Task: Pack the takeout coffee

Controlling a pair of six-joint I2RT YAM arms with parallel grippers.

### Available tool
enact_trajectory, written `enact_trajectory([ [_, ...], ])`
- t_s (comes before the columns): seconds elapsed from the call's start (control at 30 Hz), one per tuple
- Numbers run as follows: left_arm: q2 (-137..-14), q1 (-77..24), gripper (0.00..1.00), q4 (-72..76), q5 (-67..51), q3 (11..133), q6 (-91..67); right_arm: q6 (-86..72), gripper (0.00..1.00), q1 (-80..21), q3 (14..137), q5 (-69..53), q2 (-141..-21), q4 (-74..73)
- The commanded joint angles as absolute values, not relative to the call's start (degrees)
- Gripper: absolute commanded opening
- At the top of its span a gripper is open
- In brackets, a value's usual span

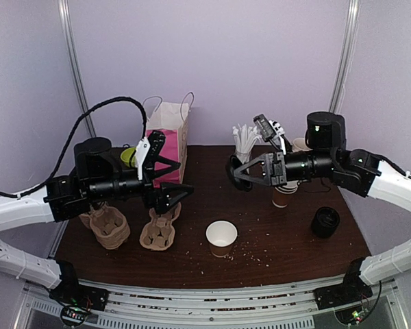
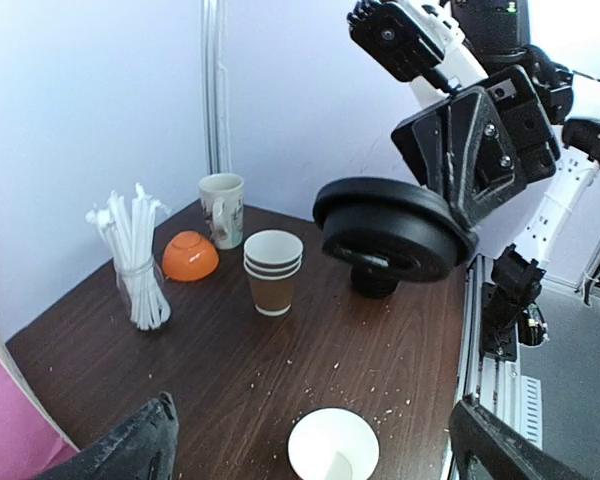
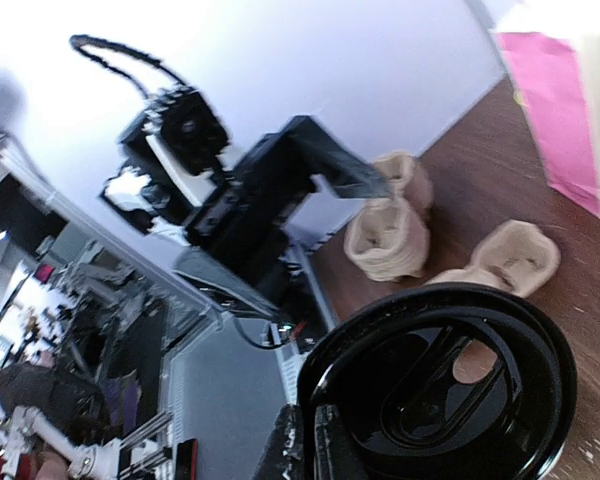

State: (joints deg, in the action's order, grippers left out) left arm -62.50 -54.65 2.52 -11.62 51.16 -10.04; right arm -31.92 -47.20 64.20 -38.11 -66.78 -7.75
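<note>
Right claw (image 1: 241, 171), arm level, pinches black lid (image 2: 395, 228); left claw (image 1: 170, 168) gapes.

Overhead plus two wrist views
Top camera looks down the worktop (image 1: 274, 267); wrist cameras face each other, sharing the black lid (image 2: 395, 232).

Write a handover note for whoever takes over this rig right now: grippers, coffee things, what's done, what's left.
Left gripper: open, empty, near the pulp cup carriers.
Right gripper: shut on a black lid, held in the air.
Paper cup: upright mid-table, uncovered. Spare cups stacked behind it; what look like spare lids to the right.
Done: lid picked up.
Left: probably lid onto cup, then cup into a carrier or the paper bag.
</note>
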Motion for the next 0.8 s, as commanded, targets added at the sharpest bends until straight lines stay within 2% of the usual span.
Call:
enact_trajectory([
  [0.0,-59.43,-54.84,0.98,14.42,-19.58,47.63,-0.67,-34.29,0.0,-52.91,67.4,-48.38,-69.78,6.93],
  [0.13,-54.37,-54.85,0.98,23.4,-25.84,41.7,5.46,-34.66,0.0,-56.58,69.46,-52.24,-72.58,10.44],
  [0.43,-54.38,-54.84,0.96,14.66,-38.61,45.69,18.84,-36.99,0.0,-59.22,69.1,-55.73,-74.36,14.86],
  [0.63,-57.28,-54.84,0.94,12.3,-45.23,48.21,20.13,-38.67,0.0,-61.42,68.93,-57.05,-76.42,17.81],
  [0.77,-58.24,-54.84,0.93,12.39,-44.99,48.9,20.45,-38.25,0.0,-62.42,69.59,-57.48,-77.56,17.22],
])
